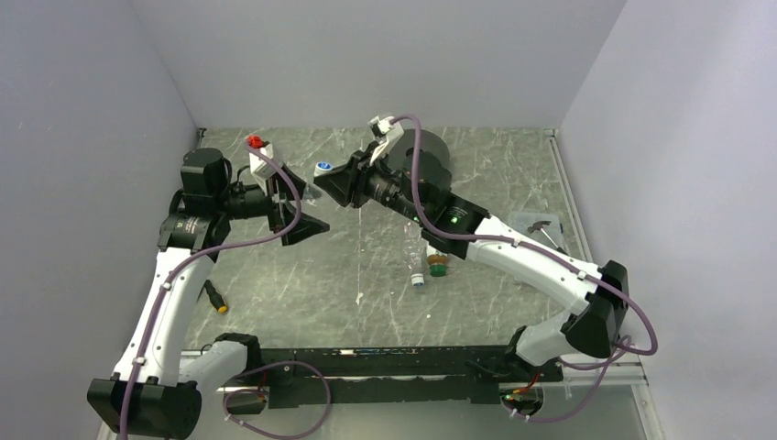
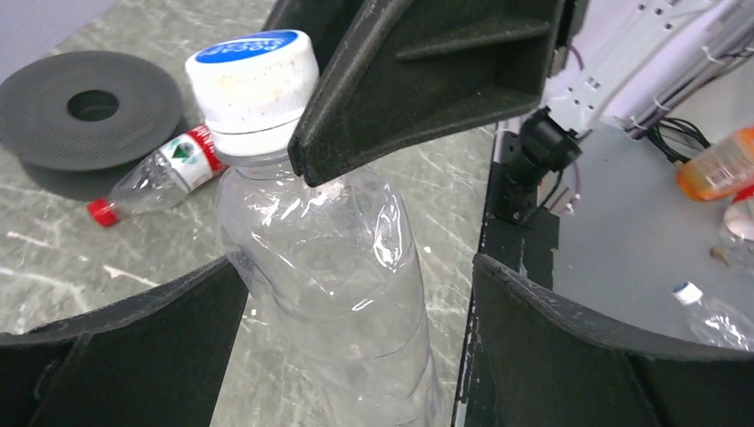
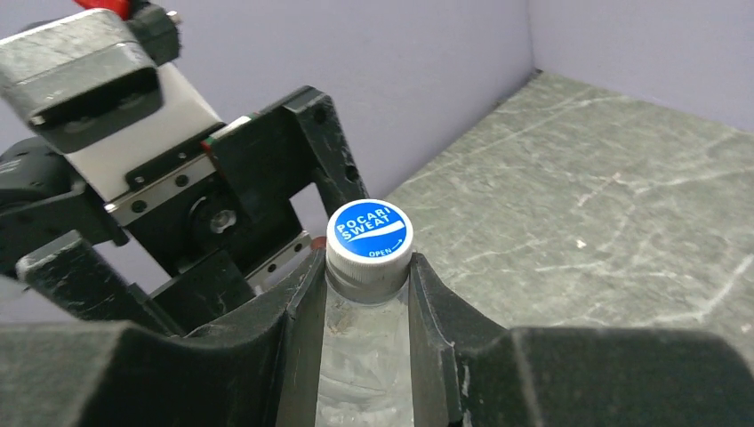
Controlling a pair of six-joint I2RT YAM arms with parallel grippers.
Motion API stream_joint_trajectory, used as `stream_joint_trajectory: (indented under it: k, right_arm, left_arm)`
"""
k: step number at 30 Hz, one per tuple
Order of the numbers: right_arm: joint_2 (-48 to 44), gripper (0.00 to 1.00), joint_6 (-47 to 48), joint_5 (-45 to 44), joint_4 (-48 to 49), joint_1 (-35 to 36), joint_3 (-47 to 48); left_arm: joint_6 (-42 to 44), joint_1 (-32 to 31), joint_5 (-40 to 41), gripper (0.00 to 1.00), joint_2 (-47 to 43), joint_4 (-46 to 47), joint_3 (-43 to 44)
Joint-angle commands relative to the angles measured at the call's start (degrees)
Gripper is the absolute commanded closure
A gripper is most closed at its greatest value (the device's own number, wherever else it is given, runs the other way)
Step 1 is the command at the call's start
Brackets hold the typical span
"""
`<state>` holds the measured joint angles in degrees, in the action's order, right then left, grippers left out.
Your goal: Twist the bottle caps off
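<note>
1. Two end effectors meet at one clear bottle [image 2: 338, 294], left of centre and toward the far side of the table [image 1: 366, 307].
2. Right end effector [image 3: 367, 280]: its fingers are clamped on opposite sides of the bottle's neck, directly beneath the cap [image 3: 369, 236]. The right wrist view confirms the grip.
3. Cap: white with a blue top printed "POCARI SWEAT" and "OPEN". It is seated on the neck.
4. Left end effector [image 2: 356, 271]: spread wide and straddling the bottle's body. One finger [image 2: 133, 356] touches the bottle wall, while a strip of table shows between the other finger and the bottle. It is not gripping.
5. Bottle body: thin, crumpled clear plastic, leaning in the left wrist view. Its base is out of frame, so whether it rests on the table cannot be told.
6. Red-labelled bottle [image 2: 169, 169]: lying on its side on the table with its red cap on, just beside a black disc [image 2: 53, 116].
7. Amber bottle [image 1: 437, 266], with a green cap, and a second clear bottle [image 1: 417, 273], with a white cap, sit just beside each other near the table centre. They are under the right forearm and well apart from the gripped bottle.
8. Small yellow-tipped item [image 1: 217, 300]: on the table near the left arm. What it is cannot be told.
</note>
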<state>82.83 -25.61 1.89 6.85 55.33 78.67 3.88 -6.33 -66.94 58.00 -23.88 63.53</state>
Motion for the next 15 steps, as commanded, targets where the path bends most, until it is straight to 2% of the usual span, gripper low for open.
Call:
stream_joint_trajectory:
  k: [1, 6, 11, 15]
  right_arm:
    - [-3.0, 0.96, 1.4, 6.3, 8.0, 0.0, -1.0]
    - [-4.0, 0.98, -0.7, 8.0, 10.6, 0.0, -1.8]
    - [-4.8, 1.0, -1.6, 9.9, 12.9, 0.1, -2.3]
    - [-5.3, 1.0, -2.0, 11.6, 14.5, 0.1, -3.3]
  left_arm:
    - [5.2, -0.4, -9.2, 0.01, -0.2, -9.6, 3.0]
    - [1.4, -0.4, -11.7, 0.01, 0.2, -8.3, 2.3]
    - [2.1, -0.4, -12.8, 0.01, 0.3, -11.5, 1.9]
    - [0.1, -0.4, -14.8, 0.01, -0.2, -9.6, 1.7]
